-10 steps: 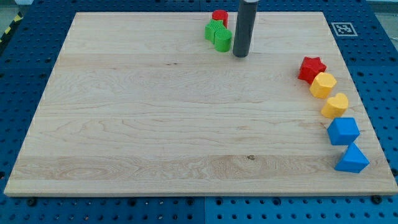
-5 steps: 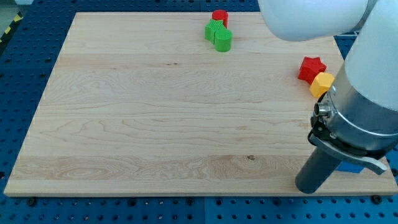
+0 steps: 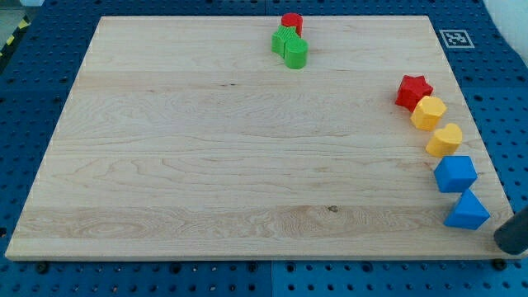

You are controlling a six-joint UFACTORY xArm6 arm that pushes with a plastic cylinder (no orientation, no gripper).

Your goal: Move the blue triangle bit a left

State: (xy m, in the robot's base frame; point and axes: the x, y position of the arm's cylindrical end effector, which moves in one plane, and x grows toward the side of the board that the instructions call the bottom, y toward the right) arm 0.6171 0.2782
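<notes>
At the frame's lower right, my tip [image 3: 510, 244] — a bare rod, holding nothing — sits just right of the blue triangle [image 3: 467, 210] at the bench [image 3: 206, 148] edge — a leftward push lines up.

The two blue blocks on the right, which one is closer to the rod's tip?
The blue triangle, the lower of the pair by the board's right edge. My tip sits just to its lower right; the blue cube lies above it.
</notes>
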